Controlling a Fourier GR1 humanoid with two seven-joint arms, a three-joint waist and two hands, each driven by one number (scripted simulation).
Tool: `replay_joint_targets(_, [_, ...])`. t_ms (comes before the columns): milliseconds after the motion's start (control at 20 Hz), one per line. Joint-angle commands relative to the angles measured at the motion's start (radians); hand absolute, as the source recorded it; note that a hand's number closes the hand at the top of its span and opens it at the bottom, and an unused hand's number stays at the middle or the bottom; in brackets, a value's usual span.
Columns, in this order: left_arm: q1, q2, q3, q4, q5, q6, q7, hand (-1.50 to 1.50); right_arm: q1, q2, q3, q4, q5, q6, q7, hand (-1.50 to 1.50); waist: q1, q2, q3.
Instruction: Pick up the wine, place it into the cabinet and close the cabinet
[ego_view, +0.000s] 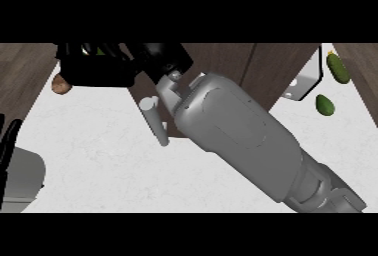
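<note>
My right hand (164, 56) reaches into the dark opening of the cabinet (96, 72) at the top left. Its black fingers (111, 50) curl round the wine bottle (100, 50), of which only a green sliver shows between them; the rest is hidden in the dark. The grey right forearm (236, 135) runs from the lower right across the middle of the view. The open cabinet door (225, 62), dark wood with a grey bar handle (155, 120), lies partly under the forearm. My left hand (9, 142) rests open at the left edge, fingers up.
A brown potato-like lump (61, 84) lies just left of the cabinet opening. At the right, a cucumber (337, 67) and an avocado (324, 105) lie on the white counter (96, 165), beside a white bracket (306, 82).
</note>
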Motion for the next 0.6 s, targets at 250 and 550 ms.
replay_joint_targets(250, [-0.030,-0.010,0.018,0.047,-0.004,-0.030,0.005,-1.50,0.027,-0.090,-0.072,0.217,0.051,0.052,-0.143,1.50,-0.005,0.035,0.004])
replay_joint_targets(550, [-0.019,-0.020,0.005,0.034,-0.019,-0.036,0.006,-1.50,-0.015,-0.109,-0.093,0.244,0.062,0.069,-0.139,1.50,0.006,0.031,0.004])
